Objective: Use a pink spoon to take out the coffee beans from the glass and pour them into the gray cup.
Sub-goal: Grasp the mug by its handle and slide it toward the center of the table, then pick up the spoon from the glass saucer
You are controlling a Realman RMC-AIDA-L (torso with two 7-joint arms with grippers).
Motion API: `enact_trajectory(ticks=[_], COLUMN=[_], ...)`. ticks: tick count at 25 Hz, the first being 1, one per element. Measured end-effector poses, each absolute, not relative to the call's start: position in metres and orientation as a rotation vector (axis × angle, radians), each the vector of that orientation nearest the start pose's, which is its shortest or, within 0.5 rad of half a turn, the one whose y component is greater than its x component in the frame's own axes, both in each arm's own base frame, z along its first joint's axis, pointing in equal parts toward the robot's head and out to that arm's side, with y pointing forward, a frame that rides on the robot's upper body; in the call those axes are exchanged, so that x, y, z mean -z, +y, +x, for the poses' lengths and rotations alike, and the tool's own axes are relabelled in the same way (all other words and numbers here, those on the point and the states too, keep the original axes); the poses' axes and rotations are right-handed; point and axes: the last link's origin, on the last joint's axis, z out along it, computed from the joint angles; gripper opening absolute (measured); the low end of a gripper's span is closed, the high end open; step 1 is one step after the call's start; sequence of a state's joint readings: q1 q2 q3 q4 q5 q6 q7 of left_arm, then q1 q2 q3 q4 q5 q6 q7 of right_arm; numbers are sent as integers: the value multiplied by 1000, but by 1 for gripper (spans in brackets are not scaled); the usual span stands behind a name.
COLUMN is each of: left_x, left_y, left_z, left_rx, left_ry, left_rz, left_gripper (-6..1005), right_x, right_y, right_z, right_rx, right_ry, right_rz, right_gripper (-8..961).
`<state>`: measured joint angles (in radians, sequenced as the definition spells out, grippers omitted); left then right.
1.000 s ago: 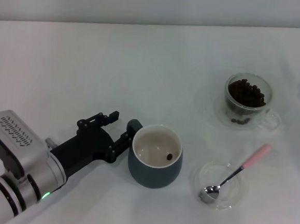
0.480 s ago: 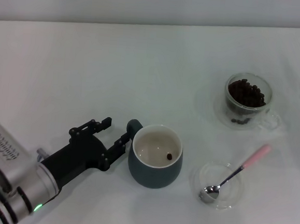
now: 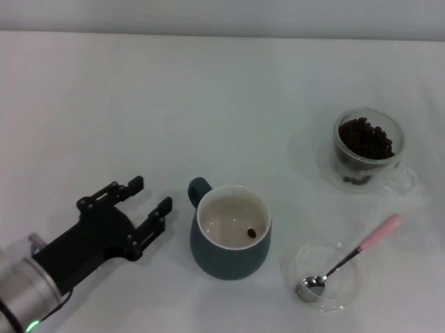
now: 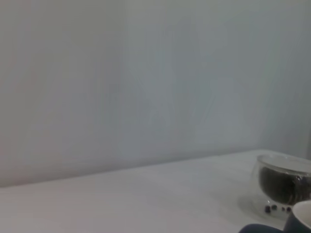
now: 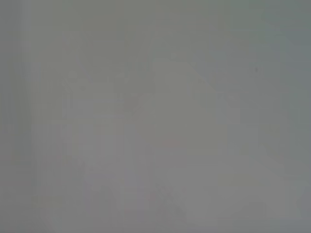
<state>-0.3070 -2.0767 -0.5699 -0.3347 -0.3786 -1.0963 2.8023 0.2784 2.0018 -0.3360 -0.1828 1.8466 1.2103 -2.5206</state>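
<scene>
The gray cup (image 3: 230, 232) stands at the table's middle front with one coffee bean (image 3: 252, 232) inside on its cream bottom. To its left my left gripper (image 3: 151, 195) is open and empty, a short gap from the cup's handle. The pink spoon (image 3: 350, 254) lies with its metal bowl in a shallow clear dish (image 3: 327, 275) to the right of the cup. The glass (image 3: 367, 148) full of coffee beans (image 3: 366, 139) stands at the back right; in the left wrist view the glass (image 4: 283, 185) and the cup's rim (image 4: 302, 217) show. My right gripper is out of view.
A few loose beans lie at the foot of the glass (image 4: 274, 208). White tabletop (image 3: 135, 98) spreads to the back and left. The right wrist view shows only a blank grey surface.
My left gripper has drawn back from the cup's handle, toward the front left, and stays open. The cup, spoon and glass have not moved.
</scene>
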Motion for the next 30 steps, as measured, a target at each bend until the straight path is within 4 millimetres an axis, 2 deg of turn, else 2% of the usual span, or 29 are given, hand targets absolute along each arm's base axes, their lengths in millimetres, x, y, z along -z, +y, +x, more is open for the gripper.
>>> enact_trajectory(ticks=[7,15,23,30], left_x=[105,87,71,55], left_y=[233,238,254,270], left_z=[-297,-311,-316,-320], left_rx=[831,815,822,822], left_ry=[-559,-583,-586,-578], left_rz=[-2209,-2080,-1971,-1888], left_gripper=[561,560,560,560], right_x=[-66,-82,-100,-95], right_y=[270,262,249,238], right_z=[419,432,443,434], right_rx=[-624,-669,-784,-938], right_ry=[721,850,1161,1437], right_rz=[-1573,-1535,-1577,-1629], right_gripper=[758,754,750,746])
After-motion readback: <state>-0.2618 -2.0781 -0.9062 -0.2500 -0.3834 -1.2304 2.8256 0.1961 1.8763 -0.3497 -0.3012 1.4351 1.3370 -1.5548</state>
